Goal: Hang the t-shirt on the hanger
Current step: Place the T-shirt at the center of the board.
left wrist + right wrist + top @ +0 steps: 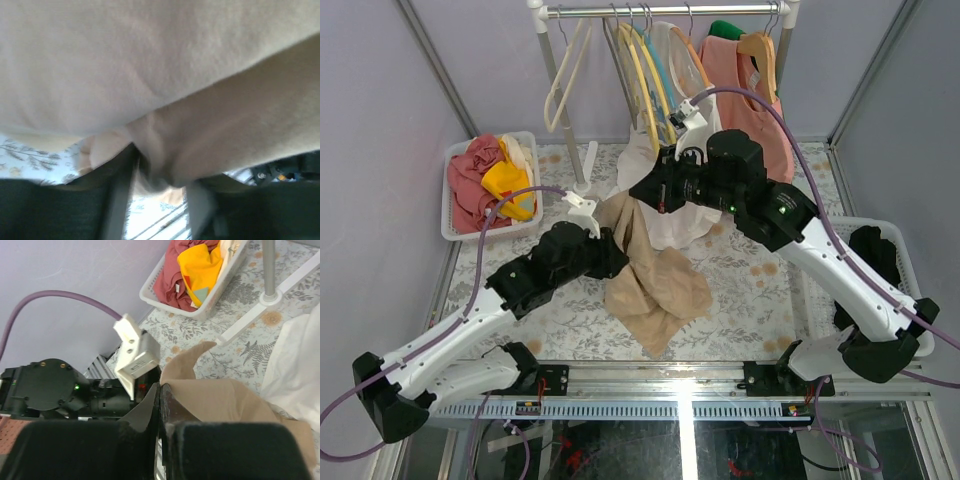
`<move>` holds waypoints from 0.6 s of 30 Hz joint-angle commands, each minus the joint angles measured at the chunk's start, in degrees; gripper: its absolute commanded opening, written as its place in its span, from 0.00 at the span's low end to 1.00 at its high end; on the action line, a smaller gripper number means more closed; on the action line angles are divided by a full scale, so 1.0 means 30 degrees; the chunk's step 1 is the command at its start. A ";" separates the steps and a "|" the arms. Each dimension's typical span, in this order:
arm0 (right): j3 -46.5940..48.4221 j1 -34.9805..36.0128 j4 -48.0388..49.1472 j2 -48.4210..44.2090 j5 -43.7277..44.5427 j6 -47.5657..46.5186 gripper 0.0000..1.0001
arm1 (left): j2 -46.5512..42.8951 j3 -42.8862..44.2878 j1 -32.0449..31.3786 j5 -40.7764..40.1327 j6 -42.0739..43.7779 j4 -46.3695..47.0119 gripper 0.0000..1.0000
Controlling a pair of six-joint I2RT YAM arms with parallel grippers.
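Observation:
The tan t-shirt point(655, 285) hangs bunched between both grippers above the table's middle, its lower part trailing on the floral cloth. My left gripper point(612, 248) is closing on a fold of it; in the left wrist view the shirt point(160, 75) fills the frame and a bunch sits between the fingers point(119, 192). My right gripper point(657, 192) is shut on the shirt's upper edge point(225, 400), the jaws pressed together in the right wrist view point(161, 390). The light-blue hanger point(660, 80) hangs on the rack among yellow ones, apart from both grippers.
A clothes rack point(665, 12) at the back holds a cream hanger point(565, 75), yellow hangers point(640, 70) and a salmon-pink top point(750, 85). A white shirt point(672, 215) lies behind the tan one. White baskets of clothes stand left point(490, 185) and right point(880, 260).

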 commanded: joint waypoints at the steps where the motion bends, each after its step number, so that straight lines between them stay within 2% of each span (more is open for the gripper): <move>1: 0.0973 0.0003 0.0256 -0.1220 0.1399 -0.1133 0.00 | -0.0328 0.0899 -0.0305 -0.2951 0.0322 -0.0462 0.17; 2: 0.0913 -0.0034 0.0206 -0.1369 0.1556 -0.1200 0.00 | -0.0230 0.1047 -0.0319 -0.3019 0.0339 -0.0586 0.05; 3: 0.0825 -0.0064 0.0167 -0.1519 0.1693 -0.1289 0.00 | -0.0141 0.1172 -0.0340 -0.3076 0.0333 -0.0711 0.01; 10: 0.0725 -0.0293 -0.1022 -0.2672 0.3508 -0.2117 0.00 | -0.0464 0.3527 -0.0615 -0.3292 0.0860 -0.2717 0.00; 18: 0.1724 -0.0317 -0.3004 -0.4073 0.6760 -0.3424 0.00 | 0.0476 1.0653 -0.0613 -0.2518 0.2803 -0.6853 0.00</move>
